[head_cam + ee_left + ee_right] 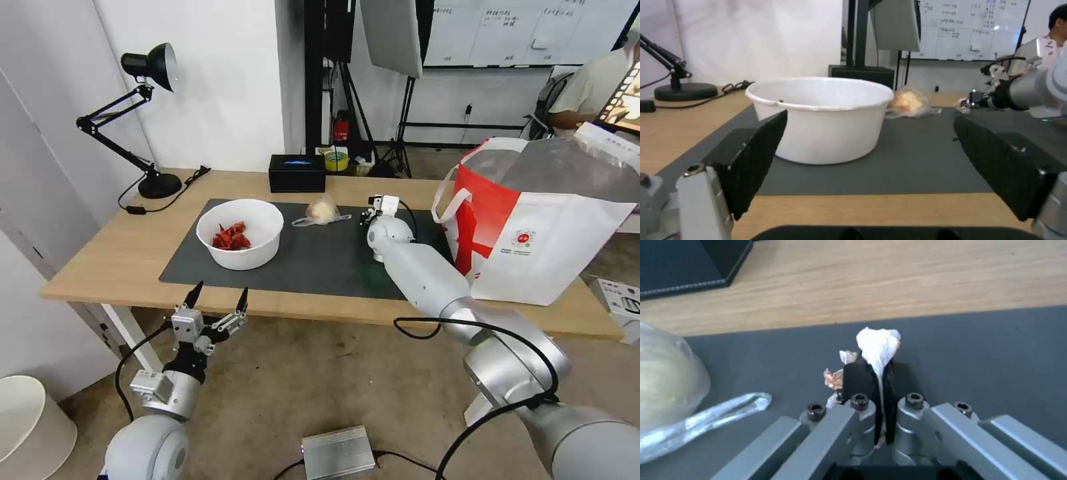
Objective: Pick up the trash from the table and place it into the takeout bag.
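- Lamp (150, 100): black, on the table (93, 257) left of the mat (313, 263); not trash.
- Left gripper (219, 299): just in front of the table's front edge, well left of the tote and level with the bowl. Fingers spread wide, nothing between them.
- Bowl (241, 233): white, on the mat's left part. Contents: red shells (231, 238).
- Black box (297, 173): behind the mat; not trash.
- Bag (321, 211): clear, on the mat between bowl and tote. Contents: a beige lump.
- Right gripper (876, 376): low over the mat, just left of the tote and just right of the bag. Fingers pinched together on the tissue (878, 345), which sticks out past the tips.
- Tote (533, 227): white and red, foil-lined, on the table's right end, mouth open. Contents cannot be told.
- Risk: the hold looks thin, taking only a fold of tissue; a quick lift could let it slip back onto the mat.
- Risk: the tote wall stands close to the right arm; a low swing could knock it or snag a handle.
- Risk: bowl carried tilted would likely spill shells.
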`<state>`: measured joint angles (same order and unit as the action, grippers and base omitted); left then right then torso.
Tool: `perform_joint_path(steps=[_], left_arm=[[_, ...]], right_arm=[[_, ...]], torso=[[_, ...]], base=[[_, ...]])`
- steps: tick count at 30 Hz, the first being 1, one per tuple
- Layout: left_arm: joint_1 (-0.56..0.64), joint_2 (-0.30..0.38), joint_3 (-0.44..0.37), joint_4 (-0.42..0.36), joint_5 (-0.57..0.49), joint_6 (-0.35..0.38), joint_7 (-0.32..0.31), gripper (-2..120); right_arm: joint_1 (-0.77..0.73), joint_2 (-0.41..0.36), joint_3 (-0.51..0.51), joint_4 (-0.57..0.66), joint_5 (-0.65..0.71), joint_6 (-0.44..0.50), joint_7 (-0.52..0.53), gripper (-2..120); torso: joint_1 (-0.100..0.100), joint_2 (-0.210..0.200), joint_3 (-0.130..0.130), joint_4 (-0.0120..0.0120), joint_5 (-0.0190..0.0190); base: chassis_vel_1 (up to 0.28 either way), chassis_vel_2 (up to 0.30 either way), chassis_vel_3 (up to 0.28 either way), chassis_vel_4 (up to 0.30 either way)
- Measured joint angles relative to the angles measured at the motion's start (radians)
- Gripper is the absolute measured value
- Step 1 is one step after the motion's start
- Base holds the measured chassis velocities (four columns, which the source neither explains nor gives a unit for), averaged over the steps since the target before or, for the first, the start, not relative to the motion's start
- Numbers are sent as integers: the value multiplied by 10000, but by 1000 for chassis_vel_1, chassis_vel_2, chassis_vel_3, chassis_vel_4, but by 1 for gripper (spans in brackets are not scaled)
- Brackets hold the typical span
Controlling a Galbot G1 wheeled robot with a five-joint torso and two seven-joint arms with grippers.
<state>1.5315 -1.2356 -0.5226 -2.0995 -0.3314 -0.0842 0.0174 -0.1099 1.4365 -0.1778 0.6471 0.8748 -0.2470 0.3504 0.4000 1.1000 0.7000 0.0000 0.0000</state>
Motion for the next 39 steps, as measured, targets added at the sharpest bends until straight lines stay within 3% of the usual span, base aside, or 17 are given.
perform_joint_path(steps=[6, 15, 31, 35, 39], left_arm=[[31, 32, -69, -32, -11, 0, 0, 100], [47, 102, -91, -45, -39, -5, -1, 100], [126, 39, -116, -60, -56, -22, -8, 100], [91, -14, -106, -59, -75, 10, -16, 100], [59, -17, -147, -4, -193, 48, -29, 100]], right_arm=[[-177, -319, -149, 821, 265, 21, 219, 0], [-674, -1505, -822, 3518, 514, 438, 270, 0], [-1366, -3139, -1259, 7217, -311, 1459, 271, 0], [-1696, -3732, -1122, 8326, -585, 1574, 245, 0], [-2654, -4944, -592, 9849, -1170, 1822, 205, 0]], torso=[[0, 0, 0, 0, 0], [0, 0, -1, -1, 1], [0, 1, -1, 0, 0], [-1, 1, -1, 3, 0], [0, 1, -1, -2, 3]], base=[[0, 0, 0, 0], [0, 0, 0, 0], [0, 0, 0, 0], [0, 0, 0, 0], [0, 0, 0, 0]])
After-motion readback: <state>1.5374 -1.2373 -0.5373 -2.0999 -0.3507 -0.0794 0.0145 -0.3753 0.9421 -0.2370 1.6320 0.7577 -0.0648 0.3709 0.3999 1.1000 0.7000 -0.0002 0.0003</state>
